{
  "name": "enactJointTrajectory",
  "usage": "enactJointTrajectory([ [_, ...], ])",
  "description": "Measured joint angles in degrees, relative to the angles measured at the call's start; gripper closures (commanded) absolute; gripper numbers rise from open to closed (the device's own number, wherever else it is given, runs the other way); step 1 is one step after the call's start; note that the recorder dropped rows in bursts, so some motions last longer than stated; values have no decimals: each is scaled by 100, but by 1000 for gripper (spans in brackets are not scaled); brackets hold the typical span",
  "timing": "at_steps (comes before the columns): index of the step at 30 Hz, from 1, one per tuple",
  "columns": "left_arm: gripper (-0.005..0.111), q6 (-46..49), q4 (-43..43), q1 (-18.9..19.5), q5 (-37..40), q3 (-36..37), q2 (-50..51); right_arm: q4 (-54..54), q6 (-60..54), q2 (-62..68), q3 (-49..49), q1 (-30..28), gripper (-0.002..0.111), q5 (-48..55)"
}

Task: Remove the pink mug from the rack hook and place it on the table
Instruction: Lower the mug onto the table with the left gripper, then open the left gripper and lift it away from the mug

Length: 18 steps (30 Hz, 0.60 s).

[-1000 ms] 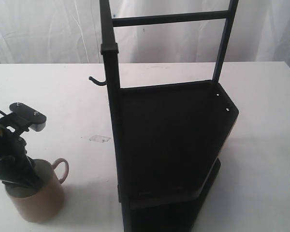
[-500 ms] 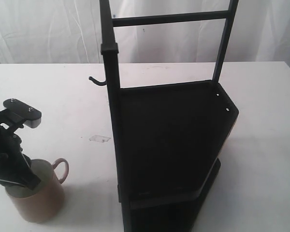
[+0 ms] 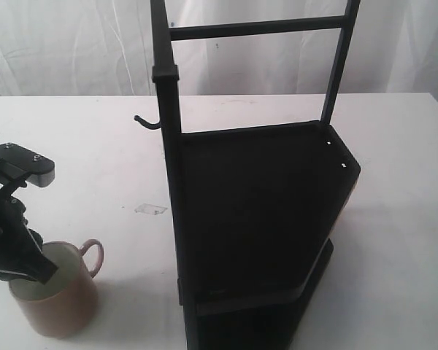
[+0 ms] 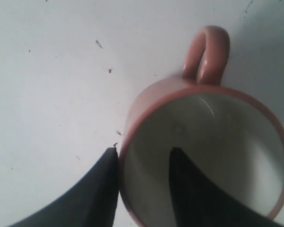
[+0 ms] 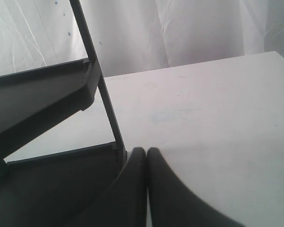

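While pink mug (image 3: 58, 306) stays on table (image 3: 95, 160), left gripper (image 4: 143, 150) drawn leftward, jaws apart astride rim, right gripper (image 5: 146, 151) closed.

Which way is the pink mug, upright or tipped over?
Upright. The pink mug stands on its base on the table, mouth up; the left wrist view looks into its cream inside.

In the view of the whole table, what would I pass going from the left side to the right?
pink mug → rack hook → rack. The robot arm is left out because it overlaps the mug.
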Motion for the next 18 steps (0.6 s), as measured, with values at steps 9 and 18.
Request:
enactJointTrajectory([
  [9, 66, 0, -59, 0, 170, 0, -187, 0, 0, 0, 0, 0, 108, 0],
  [18, 66, 0, -188, 0, 328, 0, -561, 0, 0, 0, 0, 0, 108, 0],
])
